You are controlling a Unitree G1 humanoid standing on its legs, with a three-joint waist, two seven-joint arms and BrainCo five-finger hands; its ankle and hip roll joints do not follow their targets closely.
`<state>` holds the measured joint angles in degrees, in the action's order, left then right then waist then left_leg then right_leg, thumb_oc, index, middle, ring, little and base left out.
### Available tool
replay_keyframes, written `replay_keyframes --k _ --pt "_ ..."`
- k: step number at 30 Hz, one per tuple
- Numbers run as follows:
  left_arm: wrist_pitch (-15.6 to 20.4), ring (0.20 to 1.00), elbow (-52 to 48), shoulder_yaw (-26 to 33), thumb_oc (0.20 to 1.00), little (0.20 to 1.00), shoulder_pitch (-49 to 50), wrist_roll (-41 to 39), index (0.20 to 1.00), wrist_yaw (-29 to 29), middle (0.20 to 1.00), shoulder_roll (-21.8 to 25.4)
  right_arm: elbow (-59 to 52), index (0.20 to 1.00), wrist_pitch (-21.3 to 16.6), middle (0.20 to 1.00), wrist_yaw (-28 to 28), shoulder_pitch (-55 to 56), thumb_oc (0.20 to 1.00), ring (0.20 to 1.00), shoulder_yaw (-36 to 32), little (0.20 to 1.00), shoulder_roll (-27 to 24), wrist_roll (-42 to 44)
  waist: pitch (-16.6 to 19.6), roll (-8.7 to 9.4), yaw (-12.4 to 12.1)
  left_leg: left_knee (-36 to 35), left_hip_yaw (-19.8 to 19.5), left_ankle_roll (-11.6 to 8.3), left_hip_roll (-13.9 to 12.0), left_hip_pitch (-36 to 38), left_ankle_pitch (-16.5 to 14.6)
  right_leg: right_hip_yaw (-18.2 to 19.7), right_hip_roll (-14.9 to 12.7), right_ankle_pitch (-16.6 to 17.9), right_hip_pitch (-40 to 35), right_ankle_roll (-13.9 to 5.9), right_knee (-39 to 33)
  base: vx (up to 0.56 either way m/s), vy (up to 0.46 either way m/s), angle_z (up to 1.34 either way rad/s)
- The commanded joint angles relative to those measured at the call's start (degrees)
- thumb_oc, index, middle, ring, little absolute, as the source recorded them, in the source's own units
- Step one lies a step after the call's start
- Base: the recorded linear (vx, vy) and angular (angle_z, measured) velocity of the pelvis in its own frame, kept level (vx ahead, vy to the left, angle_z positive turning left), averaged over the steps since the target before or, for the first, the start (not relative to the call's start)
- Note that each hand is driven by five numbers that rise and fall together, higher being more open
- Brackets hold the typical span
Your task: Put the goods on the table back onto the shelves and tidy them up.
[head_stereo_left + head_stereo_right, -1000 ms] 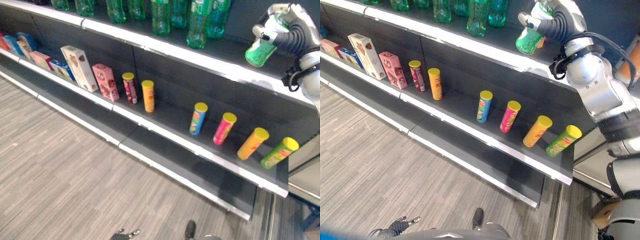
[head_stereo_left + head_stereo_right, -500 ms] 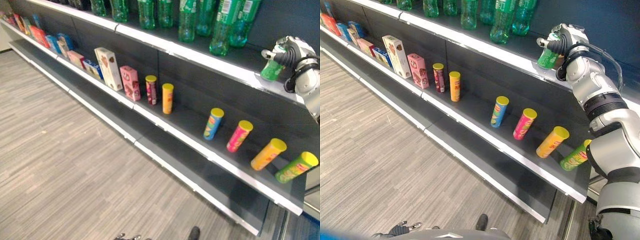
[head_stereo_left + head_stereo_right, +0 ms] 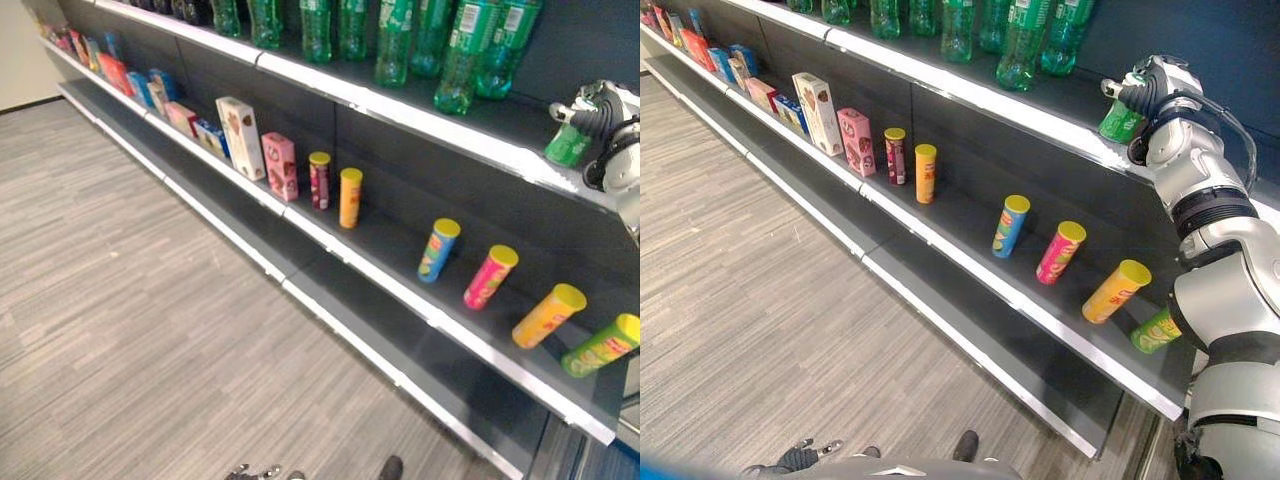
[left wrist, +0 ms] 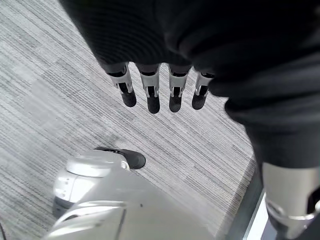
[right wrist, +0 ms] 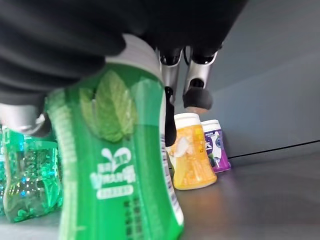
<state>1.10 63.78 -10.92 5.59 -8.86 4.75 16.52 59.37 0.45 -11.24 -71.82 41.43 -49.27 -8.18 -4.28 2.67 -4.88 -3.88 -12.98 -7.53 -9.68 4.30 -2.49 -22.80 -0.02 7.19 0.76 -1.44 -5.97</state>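
Green bottle (image 5: 117,165): on the top shelf (image 3: 1040,120), right of the other green bottles (image 3: 460,60). Right hand (image 3: 1145,85) curled round its body. Judged rigid plastic, smooth and slippery; mid-body hold suits. Left hand (image 4: 160,92) hangs relaxed, empty.

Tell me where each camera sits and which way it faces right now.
Eye views: on the head, facing down at the shelves; right hand holds the green bottle on the top shelf.
Left wrist view: looks along the left hand to the floor.
Right wrist view: on that wrist, close on the same bottle; an orange bottle stands behind.
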Motion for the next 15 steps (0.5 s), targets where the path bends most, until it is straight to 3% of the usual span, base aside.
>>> replay_keyframes --k 1,15 --pt "1.7 1.000 0.4 -1.8 1.000 1.000 -4.1 -1.6 1.000 1.3 1.000 4.2 4.6 0.200 -0.6 0.200 -0.4 -6.7 0.200 0.200 4.1 0.200 1.6 -1.7 -1.9 3.48 -1.1 1.6 5.4 -2.63 0.1 3.7 -3.1 4.7 -3.9 -10.5 -3.8 -5.05 1.0 0.00 0.000 0.00" --pt "1.7 1.000 1.5 -1.3 1.000 1.000 -3.3 -1.7 1.000 1.5 1.000 3.9 7.4 0.200 -0.1 0.200 -0.6 -7.4 0.200 0.200 5.4 0.200 2.0 -3.9 -2.1 3.45 -1.5 0.6 5.6 -2.84 -0.1 3.9 -3.0 4.7 -3.6 -10.7 -3.9 -5.01 1.0 0.00 0.000 0.00"
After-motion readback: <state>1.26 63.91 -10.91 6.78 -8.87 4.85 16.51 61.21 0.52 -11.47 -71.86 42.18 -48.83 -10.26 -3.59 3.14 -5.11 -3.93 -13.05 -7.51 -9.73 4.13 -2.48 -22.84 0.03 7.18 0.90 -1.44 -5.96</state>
